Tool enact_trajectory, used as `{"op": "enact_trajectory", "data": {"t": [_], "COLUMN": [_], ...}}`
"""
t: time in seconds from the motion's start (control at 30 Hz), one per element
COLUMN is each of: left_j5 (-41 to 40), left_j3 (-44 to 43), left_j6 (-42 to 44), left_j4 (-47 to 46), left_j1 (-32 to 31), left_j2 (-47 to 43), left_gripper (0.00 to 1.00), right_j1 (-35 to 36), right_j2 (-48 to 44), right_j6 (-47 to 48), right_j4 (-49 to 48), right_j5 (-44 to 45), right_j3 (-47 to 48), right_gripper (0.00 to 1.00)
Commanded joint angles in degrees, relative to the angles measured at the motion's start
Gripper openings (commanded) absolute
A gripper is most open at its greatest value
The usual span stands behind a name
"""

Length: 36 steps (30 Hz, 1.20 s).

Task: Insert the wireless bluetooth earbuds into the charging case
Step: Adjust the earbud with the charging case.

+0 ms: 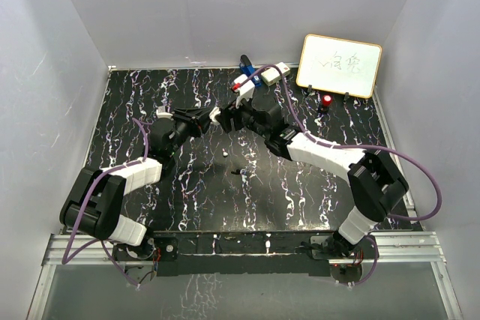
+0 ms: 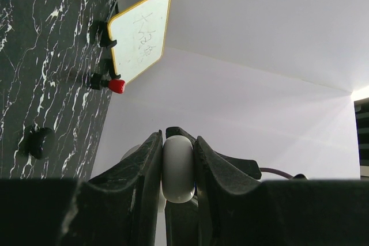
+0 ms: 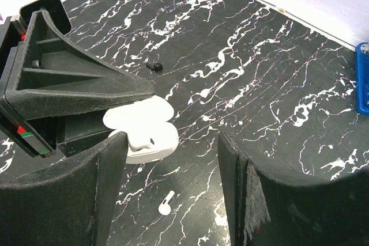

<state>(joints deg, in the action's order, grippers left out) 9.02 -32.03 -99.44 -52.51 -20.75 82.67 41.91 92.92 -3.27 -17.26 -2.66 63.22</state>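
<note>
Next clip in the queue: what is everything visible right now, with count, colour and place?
charging case: one, white, appears open, clamped in the left claw above the table
white earbud: one, white, loose on the table under the claws
dark earbud: one, dark, loose on the table, apart from the white one
whiteboard: one, white with pale frame, scribbled on, propped at the far right
red-capped item: one, red and black, in front of the whiteboard
black knob: one, black, on the table
blue object: one, blue, far edge
cream box: one, cream, beside the blue object
table: one, black with white veins
left claw: one, black, shut on the case
right claw: one, black, open, beside the case
</note>
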Motion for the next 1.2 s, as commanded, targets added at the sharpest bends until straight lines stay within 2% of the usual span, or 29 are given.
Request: {"op": "enact_trajectory", "data": {"t": [0.0,0.67,1.17], "left_j5": [0.8,1.0,0.5], "left_j3": [-1.7,-1.0,-0.8], "left_j6": [-0.1,-0.3,-0.3], "left_j4": [-1.6,-1.5,-1.7], "left_j1": [-0.2,-0.1,-0.2], "left_j2": [-1.7,-2.7,-2.5], "left_gripper": [0.00,0.00,0.00], "right_j1": [0.3,0.2,0.2], "right_j2": [0.7,2.5,-1.0], "right_j6": [0.3,-1.3,-2.6], "right_j4": [-3.4,-4.7,-7.9], "right_j5": [2.7,7.3,2.1], "right_j3": [2.9,4.6,4.3], "right_gripper": [0.62,0.65,0.69]}}
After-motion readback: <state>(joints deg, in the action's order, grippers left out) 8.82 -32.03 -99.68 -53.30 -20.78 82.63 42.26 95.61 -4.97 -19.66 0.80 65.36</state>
